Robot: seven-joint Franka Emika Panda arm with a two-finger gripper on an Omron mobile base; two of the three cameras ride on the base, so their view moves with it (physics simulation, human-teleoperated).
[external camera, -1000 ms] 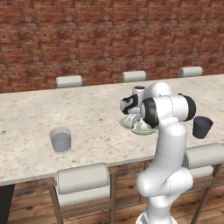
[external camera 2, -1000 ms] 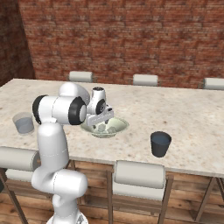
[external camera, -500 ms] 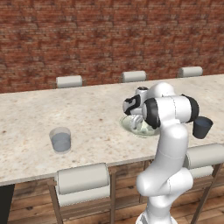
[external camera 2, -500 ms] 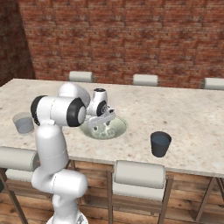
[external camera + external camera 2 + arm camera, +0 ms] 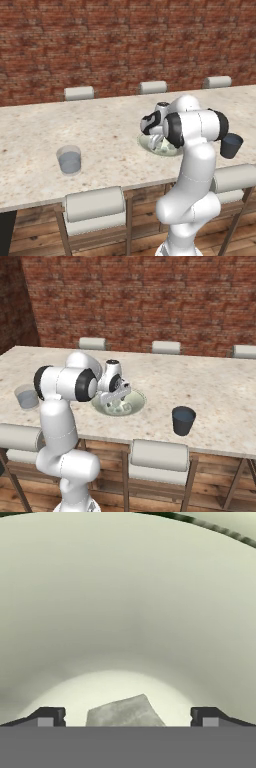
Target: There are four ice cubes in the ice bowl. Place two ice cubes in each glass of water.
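Arm bent forward, claw (image 5: pixel 127 718) pointing down, jaws wide.

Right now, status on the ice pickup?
Tool open, low inside the bowl. One ice cube between its tips, not gripped. Bowl in the way, tipped by the tool.

The counter (image 5: pixel 100 130) has a pale speckled stone look, like polished granite, with a smooth top. The bowl (image 5: pixel 125 612) is a smooth matt greenish-cream, ceramic by its look, with soft shading and no sharp glints. The ice cube (image 5: pixel 125 713) in it is grey-white, faceted and dull, slightly mottled. One glass (image 5: pixel 69 159) is see-through with a blue-grey tint; the other glass (image 5: pixel 183 420) looks dark navy and nearly opaque. The arm (image 5: pixel 192 150) is glossy white plastic with dark joints. The wall (image 5: pixel 150 301) is rough red brick. The stools (image 5: pixel 95 205) have pale padded seats on wooden frames, over a wood plank floor (image 5: pixel 210 501).
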